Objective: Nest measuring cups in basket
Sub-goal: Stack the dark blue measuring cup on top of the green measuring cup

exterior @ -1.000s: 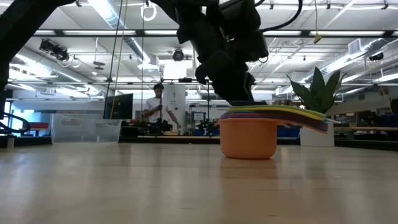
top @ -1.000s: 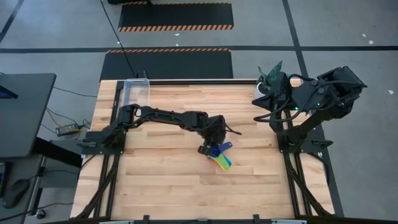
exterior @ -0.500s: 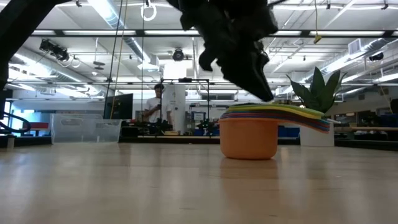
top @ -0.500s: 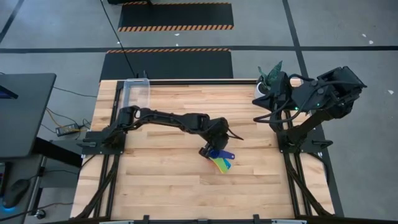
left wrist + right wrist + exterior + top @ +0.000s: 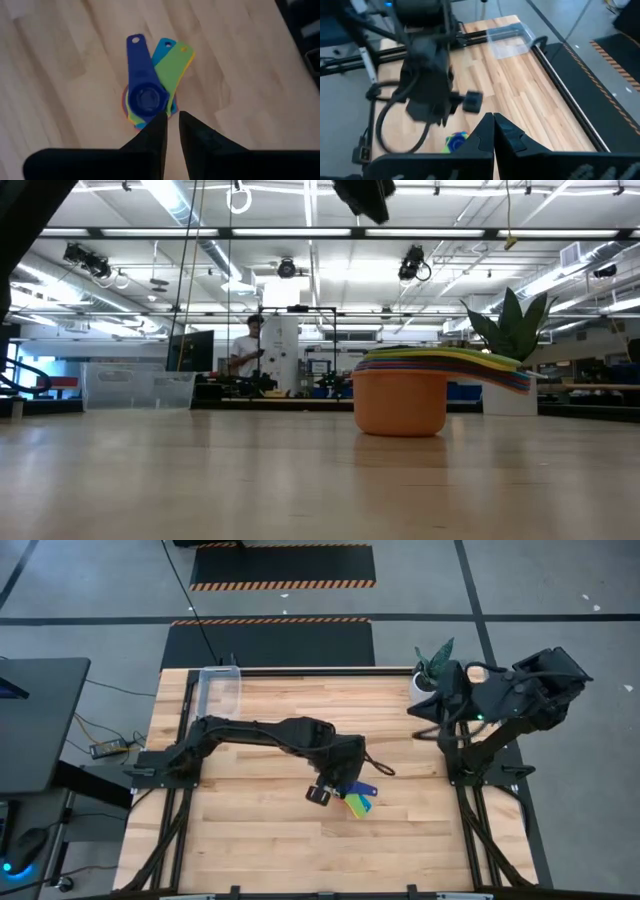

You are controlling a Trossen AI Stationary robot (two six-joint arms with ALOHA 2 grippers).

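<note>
The measuring cups (image 5: 356, 801) stand nested in one stack near the table's middle. The orange cup (image 5: 400, 402) is at the bottom, resting on its base. The small dark blue cup (image 5: 146, 98) is on top, and the handles fan out. My left gripper (image 5: 172, 118) hangs above the stack (image 5: 343, 788), clear of it. Its fingers are open by a narrow gap with nothing between them. The clear basket (image 5: 220, 690) sits at the far left corner. My right gripper (image 5: 493, 119) waits shut, raised at the far right.
A white pot with a green plant (image 5: 434, 665) stands at the table's far right corner, beside the right arm. Bare wooden tabletop lies between the stack and the basket (image 5: 512, 37). A person stands in the room beyond the table.
My left gripper has risen from just over the stack, going up out of the middle of the low view to its top edge, and has drifted slightly toward the near edge. The stack of cups has stayed where it was.
</note>
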